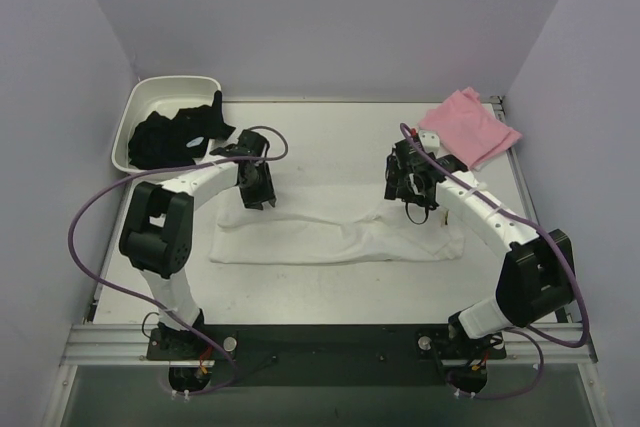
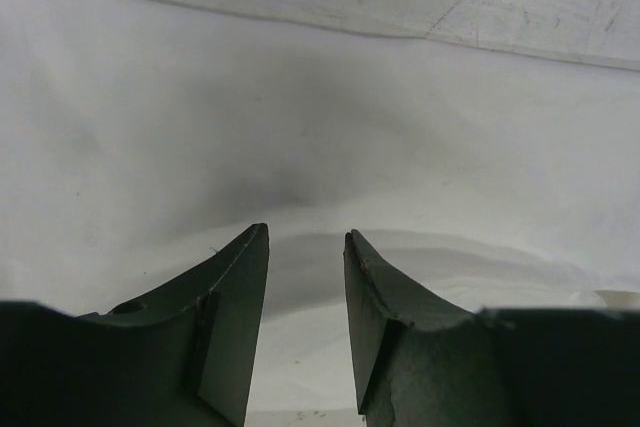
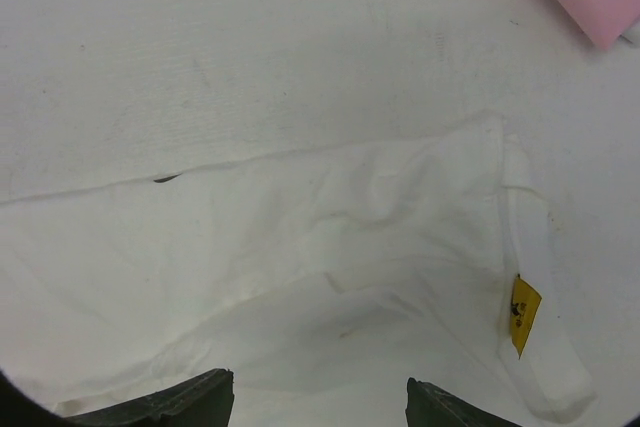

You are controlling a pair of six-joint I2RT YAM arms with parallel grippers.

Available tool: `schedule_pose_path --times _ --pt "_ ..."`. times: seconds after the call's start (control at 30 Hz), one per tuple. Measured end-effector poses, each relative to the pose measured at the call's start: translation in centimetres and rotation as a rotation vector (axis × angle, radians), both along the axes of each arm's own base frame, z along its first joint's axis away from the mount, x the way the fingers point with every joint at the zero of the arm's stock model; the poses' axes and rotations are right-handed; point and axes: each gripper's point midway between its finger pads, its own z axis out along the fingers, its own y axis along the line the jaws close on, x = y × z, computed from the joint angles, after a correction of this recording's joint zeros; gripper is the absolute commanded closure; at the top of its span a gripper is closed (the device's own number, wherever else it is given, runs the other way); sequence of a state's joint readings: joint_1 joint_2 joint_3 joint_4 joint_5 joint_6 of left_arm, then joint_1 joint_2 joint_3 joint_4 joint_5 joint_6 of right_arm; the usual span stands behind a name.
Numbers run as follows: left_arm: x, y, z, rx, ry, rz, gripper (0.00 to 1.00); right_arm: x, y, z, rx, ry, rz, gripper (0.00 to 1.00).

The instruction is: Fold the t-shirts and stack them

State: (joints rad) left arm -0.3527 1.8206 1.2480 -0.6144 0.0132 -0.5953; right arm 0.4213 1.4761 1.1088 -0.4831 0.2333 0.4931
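White table (image 1: 330,137) under rumpled white t-shirt (image 1: 330,237), yellow tag (image 3: 524,314); left tool (image 2: 306,231), right tool (image 3: 318,379) both apart

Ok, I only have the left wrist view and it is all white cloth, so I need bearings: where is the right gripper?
Observer: The right gripper is open above the white tee, near its yellow tag.
Operator: And the pink tee?
Observer: The pink tee lies at the far right corner, apart from the white one.
Operator: Anything off to the left?
Observer: A tub at the far left corner holds black cloth.
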Motion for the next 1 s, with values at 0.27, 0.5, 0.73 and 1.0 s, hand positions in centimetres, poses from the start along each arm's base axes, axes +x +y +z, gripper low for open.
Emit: schedule_pose_path --times 0.27,0.5,0.73,1.0 --pt "-1.8 0.3 -0.9 0.012 0.03 -0.008 0.54 -0.2 0.2 -0.4 0.012 0.011 0.009 0.32" --pt "-5.6 1.9 -0.9 0.023 0.047 -0.007 0.54 -0.8 0.3 -1.1 0.02 0.034 0.017 0.32" --pt "-7.1 2.9 -0.1 0.042 0.032 0.001 0.54 -0.7 0.1 -1.2 0.025 0.032 0.004 0.32" --pt "-7.2 3.5 2.4 0.043 -0.032 0.012 0.54 1.8 -3.3 -3.4 0.086 0.066 -0.148 0.33"
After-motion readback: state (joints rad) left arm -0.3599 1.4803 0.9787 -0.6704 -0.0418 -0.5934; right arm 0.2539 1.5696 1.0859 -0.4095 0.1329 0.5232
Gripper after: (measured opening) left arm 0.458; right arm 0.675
